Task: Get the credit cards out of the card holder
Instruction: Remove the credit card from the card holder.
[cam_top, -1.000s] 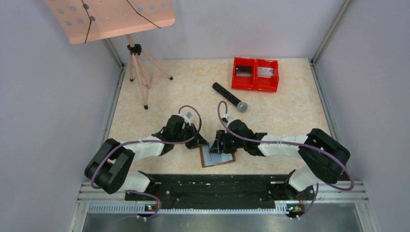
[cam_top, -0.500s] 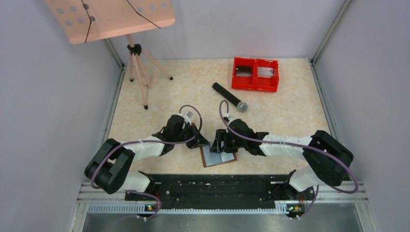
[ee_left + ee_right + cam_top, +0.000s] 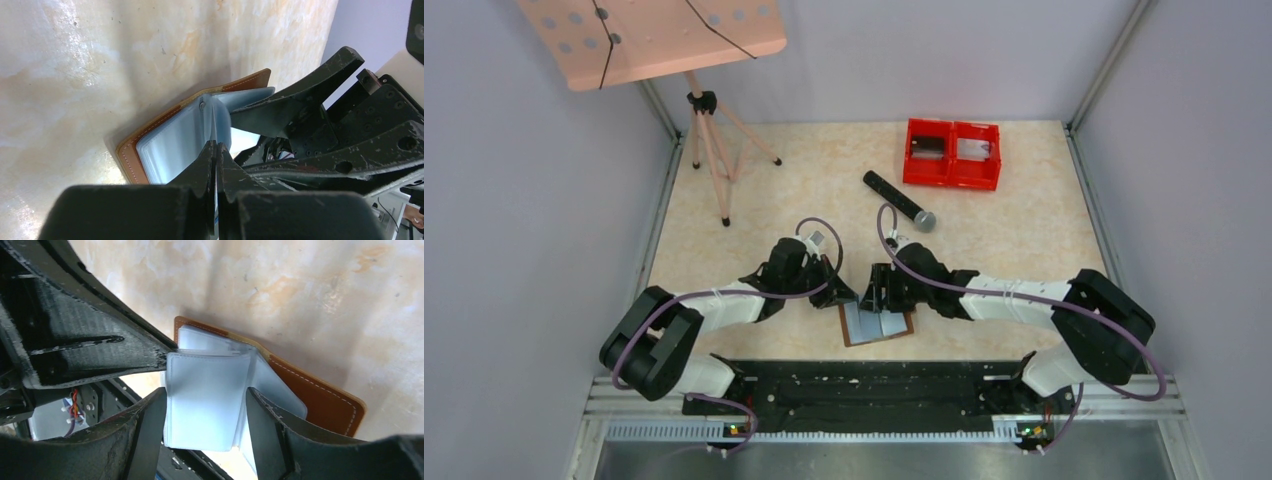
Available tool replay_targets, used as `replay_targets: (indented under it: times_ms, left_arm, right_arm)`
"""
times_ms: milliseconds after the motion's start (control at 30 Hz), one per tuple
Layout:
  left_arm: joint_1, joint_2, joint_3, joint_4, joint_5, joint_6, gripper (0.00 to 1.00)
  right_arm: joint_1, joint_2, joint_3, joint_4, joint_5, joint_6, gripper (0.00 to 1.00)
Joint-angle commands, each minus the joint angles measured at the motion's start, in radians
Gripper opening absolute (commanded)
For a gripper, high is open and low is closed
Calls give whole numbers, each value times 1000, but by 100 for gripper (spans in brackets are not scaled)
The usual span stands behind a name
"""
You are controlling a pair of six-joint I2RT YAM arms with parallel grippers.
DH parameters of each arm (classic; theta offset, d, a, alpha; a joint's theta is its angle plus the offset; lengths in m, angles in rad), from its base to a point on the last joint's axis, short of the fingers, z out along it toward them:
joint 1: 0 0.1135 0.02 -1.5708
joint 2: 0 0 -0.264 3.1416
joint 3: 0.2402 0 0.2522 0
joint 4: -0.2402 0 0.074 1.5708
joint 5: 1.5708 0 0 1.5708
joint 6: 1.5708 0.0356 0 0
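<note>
The brown leather card holder (image 3: 879, 329) lies open near the table's front edge, its grey-blue sleeves fanned upward. My left gripper (image 3: 848, 297) is at its left edge. In the left wrist view the gripper (image 3: 216, 146) is shut on one thin pale sleeve rising from the card holder (image 3: 129, 159). My right gripper (image 3: 877, 299) is over the holder's back edge. In the right wrist view the gripper (image 3: 205, 392) is open, its fingers flanking a bundle of sleeves (image 3: 205, 375) above the brown cover (image 3: 320, 396). No separate card shows.
A black microphone (image 3: 900, 201) lies behind the grippers. Red twin bins (image 3: 952, 153) stand at the back right. A music stand's tripod (image 3: 714, 150) stands at the back left. A black rail (image 3: 864, 385) runs along the front edge.
The right arm has shifted slightly and the card holder has moved a little to the right. The left gripper has stayed in place.
</note>
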Motion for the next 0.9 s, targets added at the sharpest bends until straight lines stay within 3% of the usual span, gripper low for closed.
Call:
replay_targets:
  times_ms: [0,333,667,867]
  left_arm:
    - [-4,3,3,48,24,6,0]
    - [-6,-7,6,64,41,-6,0]
    - [-7,-8,5,69,58,-15,0]
    - [-7,-13,12,71,68,-26,0]
  right_arm:
    - [-4,-7,49,-46,72,-26,58]
    - [-4,-11,73,-125,119,-37,59]
    - [-3,-62,89,-343,348,-51,58]
    - [-2,-136,142,-422,376,-53,53]
